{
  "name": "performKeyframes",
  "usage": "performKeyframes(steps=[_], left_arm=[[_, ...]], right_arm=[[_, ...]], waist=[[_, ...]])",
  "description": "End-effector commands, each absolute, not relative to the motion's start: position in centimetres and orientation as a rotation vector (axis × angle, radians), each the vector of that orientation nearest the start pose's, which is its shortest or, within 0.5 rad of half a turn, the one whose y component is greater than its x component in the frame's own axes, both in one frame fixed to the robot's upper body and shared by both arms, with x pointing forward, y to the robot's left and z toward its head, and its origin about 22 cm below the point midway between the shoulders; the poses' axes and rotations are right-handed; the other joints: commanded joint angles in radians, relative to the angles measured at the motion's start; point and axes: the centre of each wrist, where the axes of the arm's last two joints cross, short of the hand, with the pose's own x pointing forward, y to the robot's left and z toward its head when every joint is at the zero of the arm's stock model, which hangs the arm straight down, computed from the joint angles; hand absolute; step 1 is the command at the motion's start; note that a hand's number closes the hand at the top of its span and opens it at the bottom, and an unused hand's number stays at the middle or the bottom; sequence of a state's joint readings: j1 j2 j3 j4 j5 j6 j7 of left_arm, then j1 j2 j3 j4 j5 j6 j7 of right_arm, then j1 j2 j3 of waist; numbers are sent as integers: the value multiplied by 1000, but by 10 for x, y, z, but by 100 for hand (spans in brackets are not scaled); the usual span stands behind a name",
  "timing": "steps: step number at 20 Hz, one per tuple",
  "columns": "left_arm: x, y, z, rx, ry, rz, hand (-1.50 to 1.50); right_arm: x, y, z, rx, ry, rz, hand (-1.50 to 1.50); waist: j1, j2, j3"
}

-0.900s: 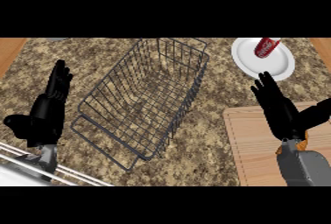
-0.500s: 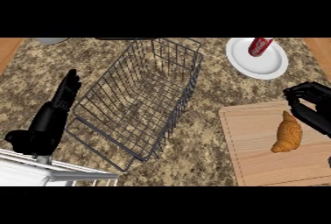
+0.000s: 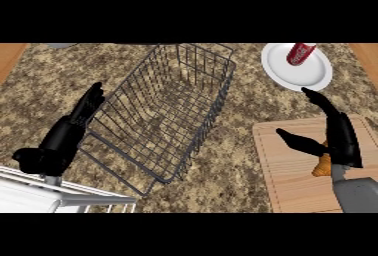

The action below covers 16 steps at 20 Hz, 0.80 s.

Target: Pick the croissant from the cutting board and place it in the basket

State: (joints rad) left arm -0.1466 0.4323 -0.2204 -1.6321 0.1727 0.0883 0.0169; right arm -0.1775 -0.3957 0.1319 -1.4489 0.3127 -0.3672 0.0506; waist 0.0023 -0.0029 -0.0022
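Note:
A golden croissant (image 3: 322, 165) lies on the wooden cutting board (image 3: 291, 175) at the lower right, mostly hidden under my right hand (image 3: 341, 140). That hand hovers over it, open, fingers straight and pointing away, thumb spread to the left. The dark wire basket (image 3: 170, 105) stands in the middle of the counter, tilted in the view, with nothing inside. My left hand (image 3: 68, 132) rests open just left of the basket, fingers up.
A white plate (image 3: 314, 75) with a red can (image 3: 300, 53) on it sits at the back right, beyond the board. A white rack (image 3: 52, 195) fills the lower left corner. Speckled stone counter lies between basket and board.
My right hand has come back over the board and now covers most of the croissant. The view has shifted slightly; the left hand stays beside the basket.

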Motion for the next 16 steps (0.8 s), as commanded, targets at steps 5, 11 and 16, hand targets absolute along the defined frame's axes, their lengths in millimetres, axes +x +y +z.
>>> performKeyframes(steps=[5,11,16], left_arm=[[264,260,58,50,-1662,-366,0],[262,273,50,75,-1666,-371,0],[265,276,58,57,-1673,-363,0]], right_arm=[[295,-304,102,-1318,-1343,506,-150],[296,-300,155,-1300,-910,808,-150],[281,-279,196,-1105,-771,909,-150]], waist=[[-21,-12,-8],[-22,-13,-9],[-30,-12,-3]])
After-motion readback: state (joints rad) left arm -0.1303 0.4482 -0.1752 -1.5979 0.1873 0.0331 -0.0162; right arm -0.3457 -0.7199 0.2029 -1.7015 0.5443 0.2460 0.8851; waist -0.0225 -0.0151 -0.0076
